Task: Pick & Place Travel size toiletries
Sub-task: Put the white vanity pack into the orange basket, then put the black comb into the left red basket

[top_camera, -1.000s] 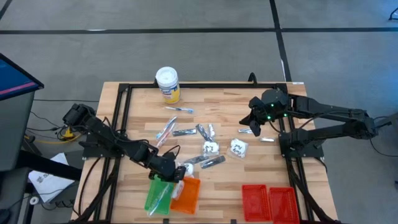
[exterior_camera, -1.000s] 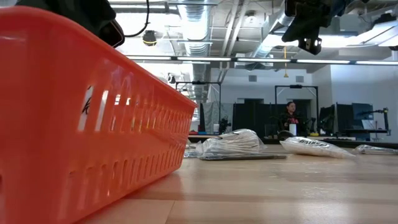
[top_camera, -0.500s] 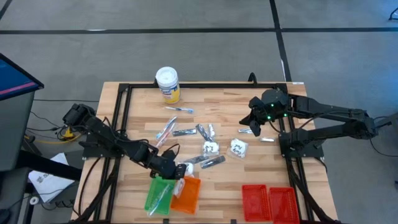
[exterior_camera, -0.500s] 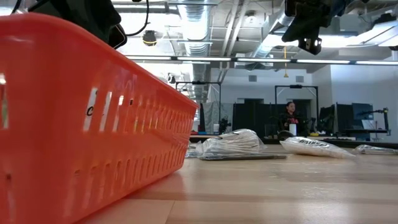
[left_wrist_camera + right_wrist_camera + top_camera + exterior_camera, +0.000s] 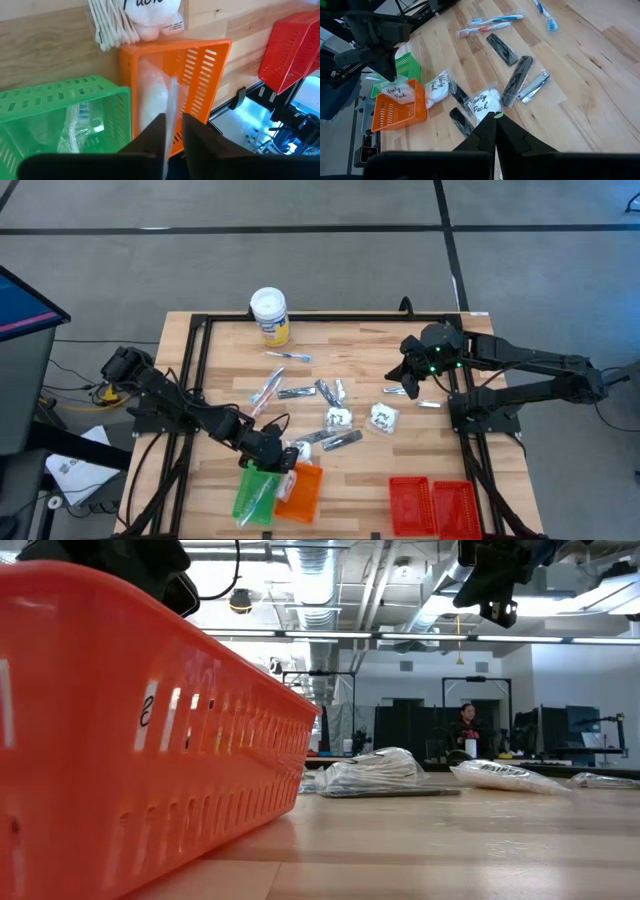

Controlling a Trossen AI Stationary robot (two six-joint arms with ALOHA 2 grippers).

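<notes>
My left gripper (image 5: 173,140) hovers over the orange tray (image 5: 200,65), its fingers a little apart. A clear packet with white contents (image 5: 152,100) lies in that tray, and its clear top edge stands up between the fingers. The green tray (image 5: 60,95) beside it holds a wrapped toothbrush (image 5: 80,120). More toiletries lie mid-table: white packets (image 5: 338,418) (image 5: 383,417), dark combs (image 5: 520,75), a silvery clipper (image 5: 534,86), toothbrushes (image 5: 490,22). My right gripper (image 5: 403,388) hangs shut and empty above the table's right part. My left gripper has the packet's clear top edge (image 5: 173,97) standing up between its two fingers, which slant down at it from above. The packet's body rests in the orange tray. Whether the fingers touch the film, I cannot tell.
A white-lidded tub with a yellow label (image 5: 269,315) stands at the far edge. Two red trays (image 5: 433,505) sit at the near right. A packet of cotton swabs (image 5: 135,20) lies on the table against the orange tray's far end. A person shows far off in the room (image 5: 467,725).
Seen through the orange tray's wall in the low view, the packet's dark print has shifted a little inside the tray. Both arms have kept still.
</notes>
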